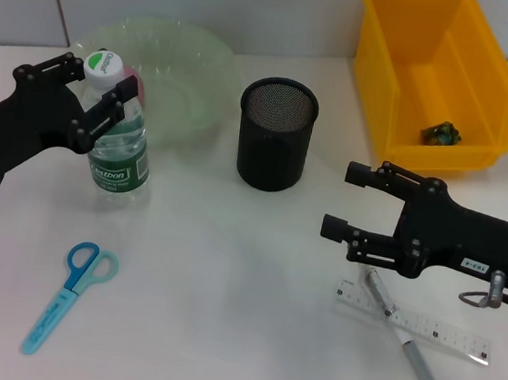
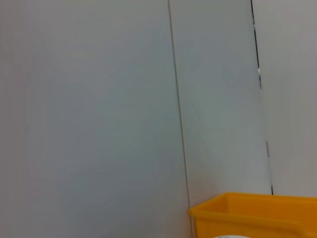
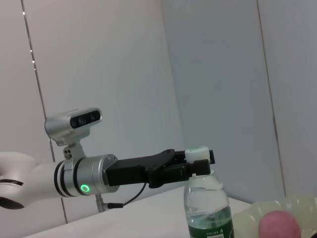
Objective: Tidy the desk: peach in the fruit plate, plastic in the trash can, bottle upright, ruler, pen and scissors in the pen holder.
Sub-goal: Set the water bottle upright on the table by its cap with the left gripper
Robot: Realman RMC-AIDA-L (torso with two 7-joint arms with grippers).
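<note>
The bottle (image 1: 121, 152) stands upright at the left of the table, its white-and-green cap up. My left gripper (image 1: 106, 81) is shut on the bottle's neck just under the cap; the right wrist view shows the left gripper (image 3: 195, 166) on the bottle (image 3: 208, 208). Behind it the pink peach (image 1: 135, 76) lies in the pale green fruit plate (image 1: 194, 73). My right gripper (image 1: 349, 201) hovers open and empty above the ruler (image 1: 440, 332) and pen (image 1: 412, 352), which cross each other. The blue scissors (image 1: 67, 302) lie at the front left. A black mesh pen holder (image 1: 276, 133) stands in the middle.
A yellow bin (image 1: 437, 78) at the back right holds a small crumpled dark-green item (image 1: 443, 133). The left wrist view shows only the wall and the bin's rim (image 2: 252, 208). The table's front edge is close to the pen and scissors.
</note>
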